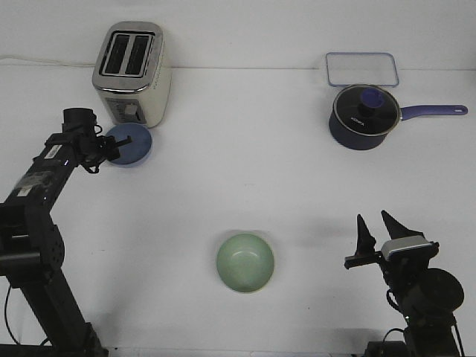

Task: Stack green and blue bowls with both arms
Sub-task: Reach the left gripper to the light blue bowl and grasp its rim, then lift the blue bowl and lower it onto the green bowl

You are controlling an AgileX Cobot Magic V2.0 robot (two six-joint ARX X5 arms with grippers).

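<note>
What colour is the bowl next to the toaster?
Pale periwinkle blue bowl, seen in the front view, the only view given.

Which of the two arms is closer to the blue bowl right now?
The left. Its gripper is at the blue bowl beside the toaster, its fingers at the rim. The right gripper is far across the table, with the green bowl between them.
</note>
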